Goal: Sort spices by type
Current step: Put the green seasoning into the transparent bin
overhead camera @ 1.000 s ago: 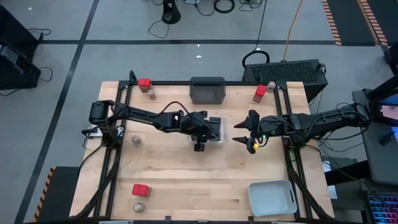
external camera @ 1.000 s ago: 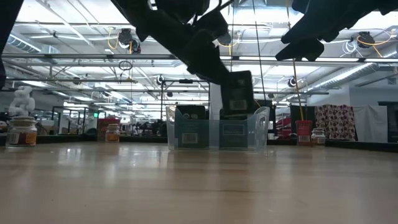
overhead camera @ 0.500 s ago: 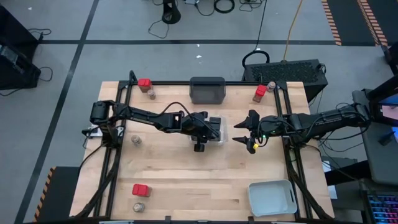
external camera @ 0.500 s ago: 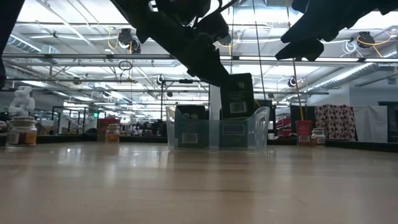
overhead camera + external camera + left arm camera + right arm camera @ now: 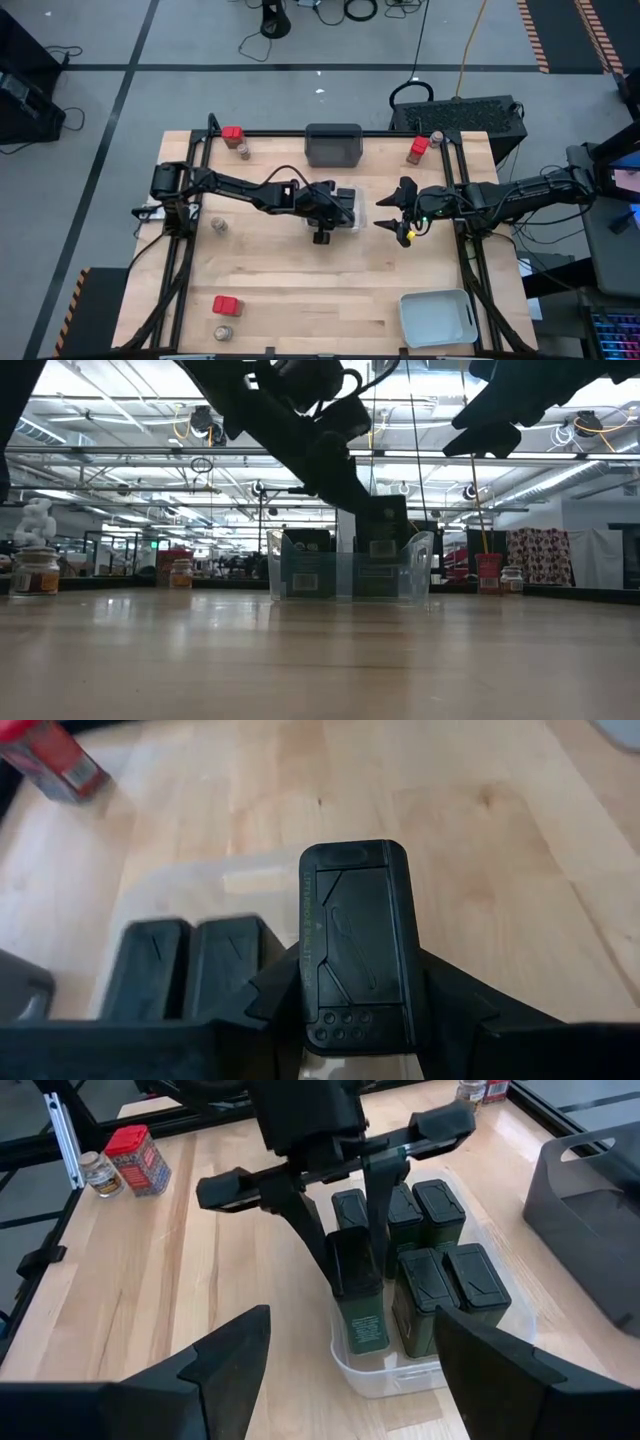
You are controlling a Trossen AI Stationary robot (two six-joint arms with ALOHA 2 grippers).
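Observation:
My left gripper (image 5: 334, 204) is shut on a black boxy spice container (image 5: 357, 1292) over the clear tray (image 5: 400, 1376) at the table's middle. The container's lower half stands inside the tray's corner, beside several other black spice containers (image 5: 433, 1285) standing in the tray. My right gripper (image 5: 389, 214) hangs open to the right of the tray, holding nothing. Red-topped spices (image 5: 226, 304) and round jars (image 5: 218, 226) stand on the table near its left edge and far corners. My left gripper pinches the black container's two opposite sides just below its lid (image 5: 358, 1020) between its two fingers (image 5: 452, 1005). The fingers slant down from the table's left side. The container stands nearly upright, its lower part inside the clear tray; whether its bottom rests on the tray's floor does not show.
A dark grey tray (image 5: 333, 146) sits at the far edge's middle and a pale grey tray (image 5: 437, 318) at the near right corner. A red-topped spice (image 5: 418, 148) with a jar (image 5: 436, 136) stands at the far right. Bare wood lies in front of the clear tray.
My left gripper has gone down with the black container, which has sunk upright from above the clear tray's rim into the tray.

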